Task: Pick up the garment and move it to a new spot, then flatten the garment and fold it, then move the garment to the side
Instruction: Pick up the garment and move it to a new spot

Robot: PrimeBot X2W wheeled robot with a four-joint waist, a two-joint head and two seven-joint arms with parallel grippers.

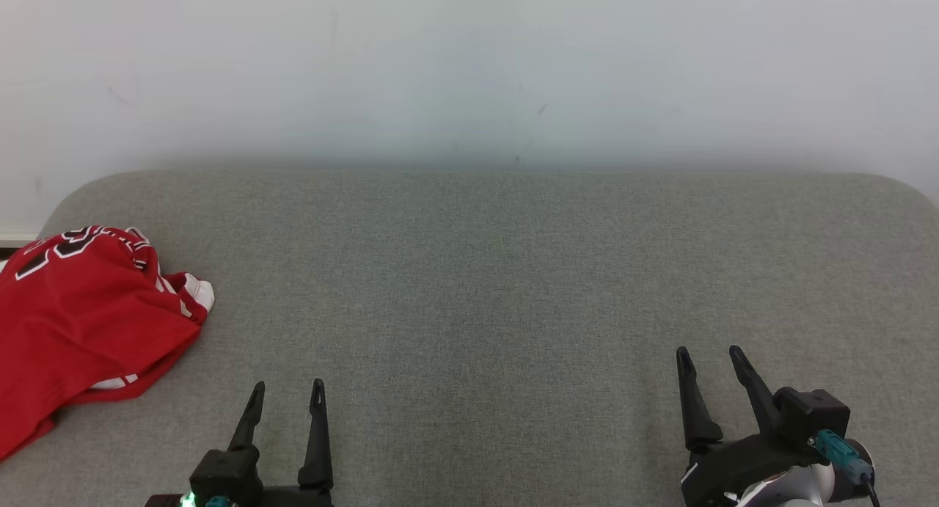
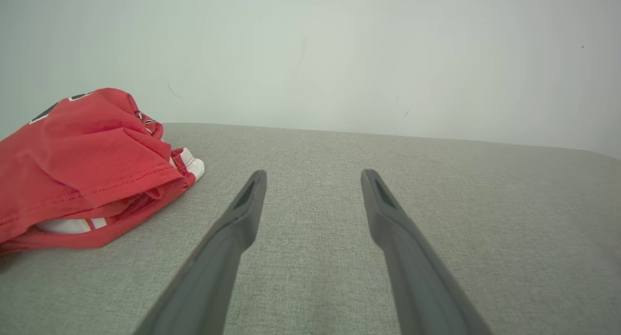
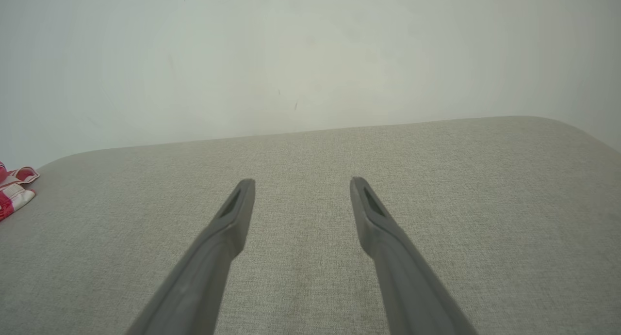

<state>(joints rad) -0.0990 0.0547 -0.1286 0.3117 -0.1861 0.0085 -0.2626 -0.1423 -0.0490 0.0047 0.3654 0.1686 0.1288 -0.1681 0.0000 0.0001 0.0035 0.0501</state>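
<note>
Garment (image 1: 88, 323) near left gripper (image 1: 287, 384), jaws apart

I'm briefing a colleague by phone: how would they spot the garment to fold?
Start at the wide grey fabric surface below the pale wall. At its left edge lies a crumpled red garment with white and black trim, the one bright thing on it.

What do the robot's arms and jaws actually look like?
Both jaws are matt black: two long, tapering fingers each, slotted near the tip. The right wrist is pale grey, with a teal connector and black cable. A green light glows at the left base.
</note>
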